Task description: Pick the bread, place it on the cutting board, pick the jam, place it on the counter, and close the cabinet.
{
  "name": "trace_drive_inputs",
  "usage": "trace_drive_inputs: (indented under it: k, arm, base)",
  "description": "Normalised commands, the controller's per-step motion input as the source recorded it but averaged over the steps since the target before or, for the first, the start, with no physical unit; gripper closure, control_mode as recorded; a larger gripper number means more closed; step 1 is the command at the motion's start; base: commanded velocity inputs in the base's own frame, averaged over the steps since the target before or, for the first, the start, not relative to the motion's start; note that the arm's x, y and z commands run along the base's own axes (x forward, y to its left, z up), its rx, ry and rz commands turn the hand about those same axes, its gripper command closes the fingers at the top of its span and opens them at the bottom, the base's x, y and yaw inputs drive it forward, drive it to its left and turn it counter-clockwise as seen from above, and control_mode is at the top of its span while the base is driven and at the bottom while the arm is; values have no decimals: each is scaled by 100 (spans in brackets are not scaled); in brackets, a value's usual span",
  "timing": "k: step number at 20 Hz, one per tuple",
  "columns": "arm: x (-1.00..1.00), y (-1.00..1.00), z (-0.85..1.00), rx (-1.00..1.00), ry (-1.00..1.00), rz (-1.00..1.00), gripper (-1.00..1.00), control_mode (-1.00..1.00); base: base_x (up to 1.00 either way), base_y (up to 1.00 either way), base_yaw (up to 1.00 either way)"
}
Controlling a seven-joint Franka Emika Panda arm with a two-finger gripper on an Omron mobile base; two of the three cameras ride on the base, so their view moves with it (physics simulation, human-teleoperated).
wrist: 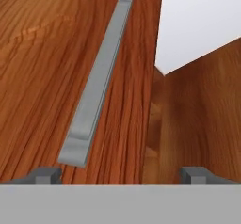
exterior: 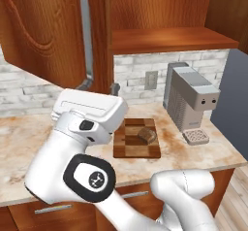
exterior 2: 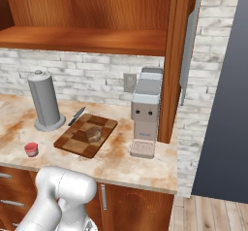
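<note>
Gripper (wrist: 121, 173) at bottom of hand view, tips spread wide apart, nothing between them, close before cabinet (wrist: 42, 68) door with silver handle (wrist: 96, 82) running diagonally up frame. Counter (exterior 2: 121, 159) spans lower half of right base view. Cutting board (exterior 2: 85, 134) at centre, bread (exterior 2: 93, 134) lying on it. Jam (exterior 2: 31, 149) on counter at lower left, well apart from board. Cabinet door (exterior: 41, 31) open, upper left of left base view.

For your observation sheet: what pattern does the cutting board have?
Checkered dark and light brown blocks on the cutting board; clearest in right base view.
</note>
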Motion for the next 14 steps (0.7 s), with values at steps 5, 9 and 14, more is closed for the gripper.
trace_drive_inputs:
  k: [5, 9, 14]
  arm:
    - [29, -37, 0, 8, 12, 0, -100, -100]
    - [33, -35, 0, 5, 7, 0, -100, -100]
    - [47, -29, -11, 1, 0, 0, -100, -100]
  base:
    - [0, 0, 0]
    - [0, 0, 0]
    - [0, 0, 0]
